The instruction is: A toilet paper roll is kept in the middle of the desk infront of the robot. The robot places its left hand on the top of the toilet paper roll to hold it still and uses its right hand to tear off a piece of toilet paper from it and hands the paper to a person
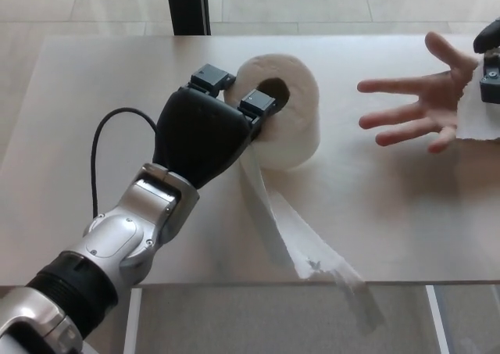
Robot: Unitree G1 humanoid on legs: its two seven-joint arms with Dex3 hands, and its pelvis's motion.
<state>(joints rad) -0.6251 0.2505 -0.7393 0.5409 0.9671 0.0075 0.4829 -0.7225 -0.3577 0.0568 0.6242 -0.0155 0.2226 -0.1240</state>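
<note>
Now, in the head view, your left robot hand (207,131) is gripping the toilet paper roll (285,112) mid-counter (94,80), one finger inside its core and the other outside. Your right robot hand (491,61) is pinching the torn sheet (476,118) at the person's open palm (426,104); it looks flimsy, so hold it lightly by its edge.

I'm seeing the toilet paper roll (285,112) sitting mid-worktop (94,96), my left hand (205,131) gripping its left side; a person's hand (422,104) lying right.
</note>
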